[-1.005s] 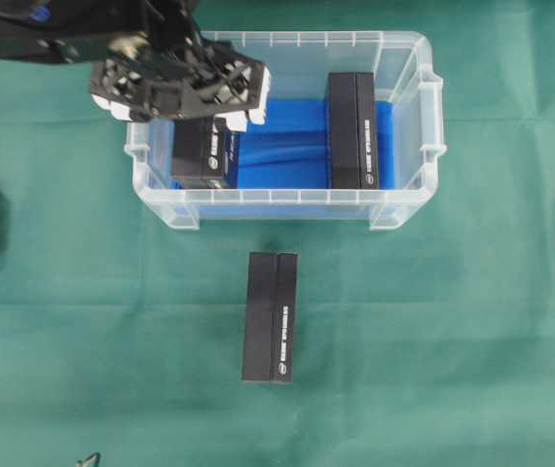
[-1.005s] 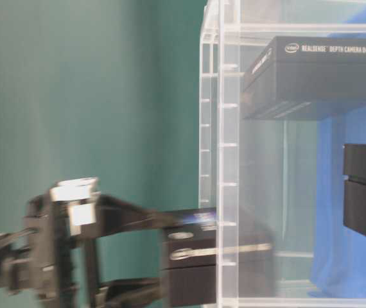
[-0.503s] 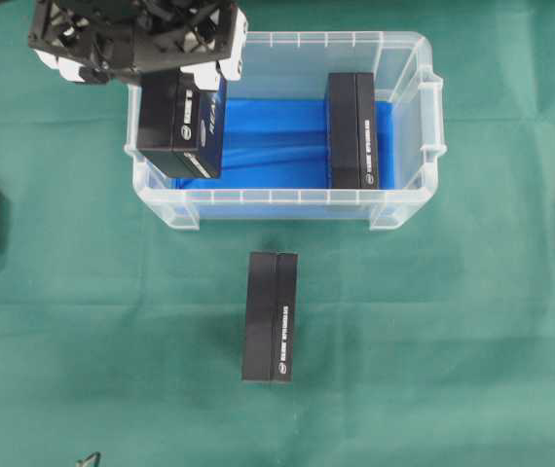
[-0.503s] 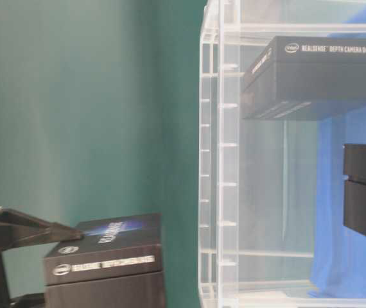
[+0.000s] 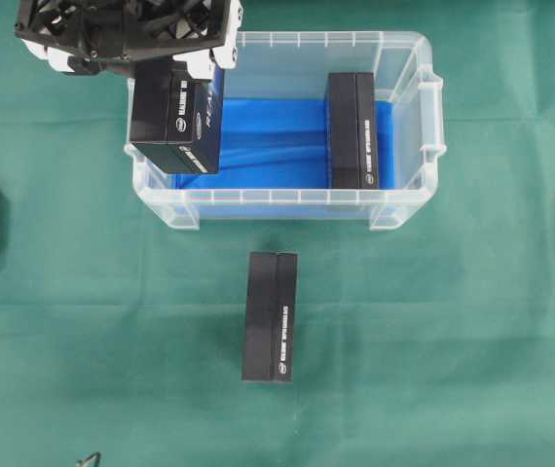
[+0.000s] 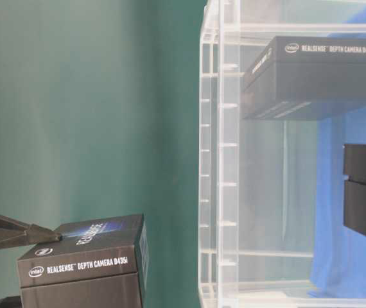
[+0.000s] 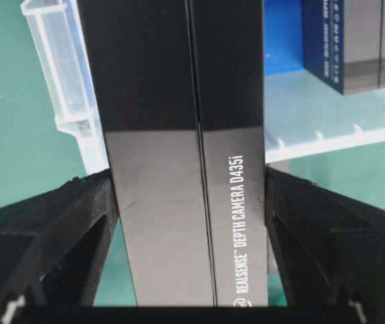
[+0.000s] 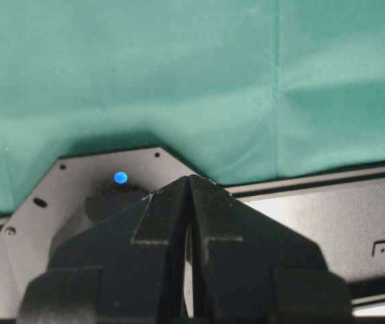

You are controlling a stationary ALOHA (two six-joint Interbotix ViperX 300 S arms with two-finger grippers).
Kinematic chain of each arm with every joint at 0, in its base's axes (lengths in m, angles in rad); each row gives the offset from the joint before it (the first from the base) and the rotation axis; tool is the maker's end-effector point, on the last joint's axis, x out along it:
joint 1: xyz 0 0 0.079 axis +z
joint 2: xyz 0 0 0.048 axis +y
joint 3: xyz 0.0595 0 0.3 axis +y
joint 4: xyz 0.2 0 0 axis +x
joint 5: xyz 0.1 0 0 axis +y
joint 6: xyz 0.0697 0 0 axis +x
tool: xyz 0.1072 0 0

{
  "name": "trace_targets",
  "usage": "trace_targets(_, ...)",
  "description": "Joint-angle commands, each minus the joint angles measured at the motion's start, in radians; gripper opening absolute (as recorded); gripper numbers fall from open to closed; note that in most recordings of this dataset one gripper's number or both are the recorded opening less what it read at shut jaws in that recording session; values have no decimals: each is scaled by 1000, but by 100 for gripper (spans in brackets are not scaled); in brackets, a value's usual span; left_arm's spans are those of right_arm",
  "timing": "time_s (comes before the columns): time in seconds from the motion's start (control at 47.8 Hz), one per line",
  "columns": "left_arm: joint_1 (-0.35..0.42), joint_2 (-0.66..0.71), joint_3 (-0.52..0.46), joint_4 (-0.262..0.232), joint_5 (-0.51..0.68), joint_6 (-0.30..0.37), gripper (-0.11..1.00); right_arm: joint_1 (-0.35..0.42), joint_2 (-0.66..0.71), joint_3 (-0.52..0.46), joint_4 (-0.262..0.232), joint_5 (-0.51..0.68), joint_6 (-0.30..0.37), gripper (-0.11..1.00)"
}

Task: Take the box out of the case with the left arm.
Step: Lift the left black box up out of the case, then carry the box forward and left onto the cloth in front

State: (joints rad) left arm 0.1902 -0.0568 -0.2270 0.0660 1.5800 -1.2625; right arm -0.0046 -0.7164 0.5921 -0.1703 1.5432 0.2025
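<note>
Overhead exterior shows the left gripper [image 5: 175,73] clamped on a black box [image 5: 175,122], holding it up over the left end wall of the case [image 5: 409,209], the box overlapping that rim. A second black box [image 5: 352,129] stands inside on the blue sheet [image 5: 277,146]; a third box [image 5: 270,317] lies on the green cloth [image 5: 453,341] in front of the case. The right gripper [image 8: 189,196] has its fingers pressed together, holding nothing.

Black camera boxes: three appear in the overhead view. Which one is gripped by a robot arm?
The box at upper left, clamped by the left gripper. Another stands inside the case; the third lies on the green cloth.
</note>
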Motion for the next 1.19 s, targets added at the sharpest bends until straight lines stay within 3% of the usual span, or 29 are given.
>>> trace_targets(0.0, -2, -37, -26, 3, -3, -3, 63, -2, 0, -9, -3, -5, 0, 0)
trace_targets(1.173, -2, -37, -11, 8, -5, -3, 63, -2, -2, -9, -3, -5, 0, 0)
